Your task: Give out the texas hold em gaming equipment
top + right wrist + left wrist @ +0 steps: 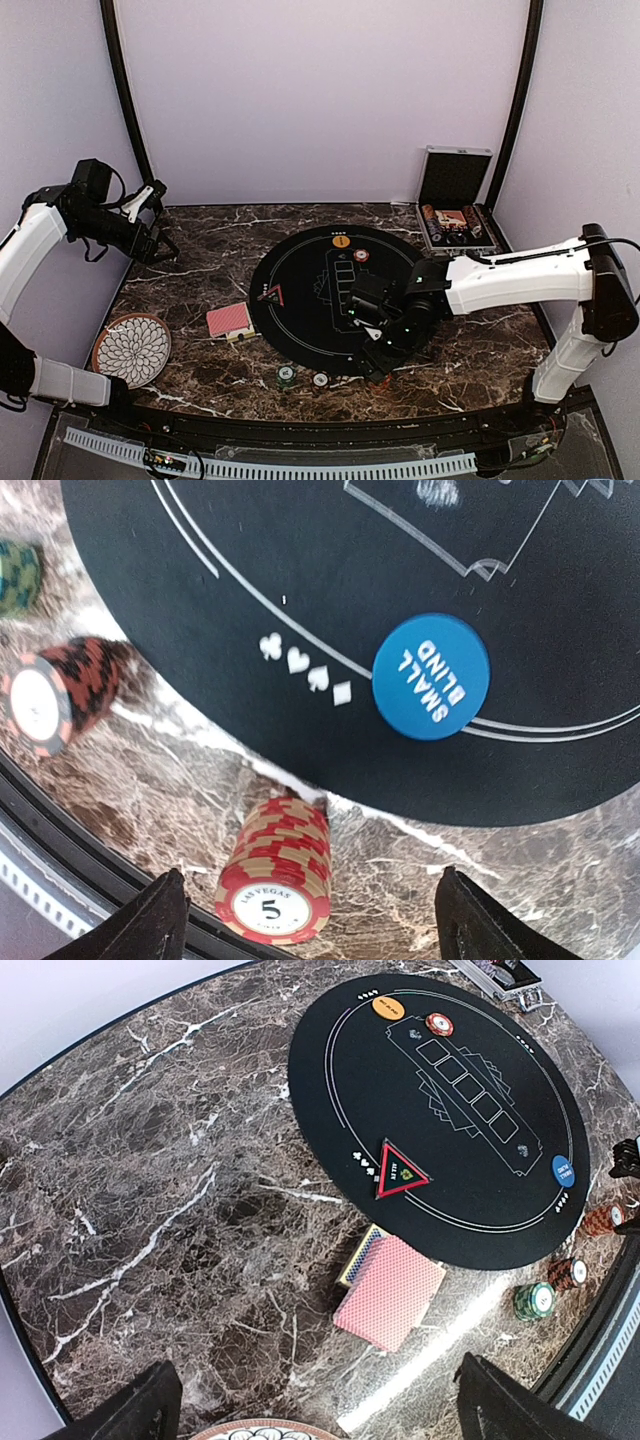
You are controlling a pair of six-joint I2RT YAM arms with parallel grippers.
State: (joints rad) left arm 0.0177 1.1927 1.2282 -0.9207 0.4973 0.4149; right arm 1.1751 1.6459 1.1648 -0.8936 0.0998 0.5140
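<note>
A stack of red-and-tan poker chips (pixel 277 870) stands on the marble just off the black round mat (pixel 250 560). My right gripper (pixel 310 920) is open around it, touching nothing. A blue button disc (pixel 431 677) lies on the mat's edge. A black-red chip stack (pixel 55 690) and a green one (pixel 15 575) stand further left. Red-backed playing cards (pixel 392 1290) lie beside the mat, below my left gripper (pixel 320 1405), which hangs open and high over the table's left. An orange disc (pixel 341 240) and a red chip (pixel 360 255) sit at the mat's far side.
The open chip case (pixel 452 205) stands at the back right. A flower-patterned plate (pixel 131 348) sits at the front left. A red triangle marker (pixel 271 295) lies on the mat's left edge. The table's raised front rim (pixel 60 860) runs close in front of the red stack.
</note>
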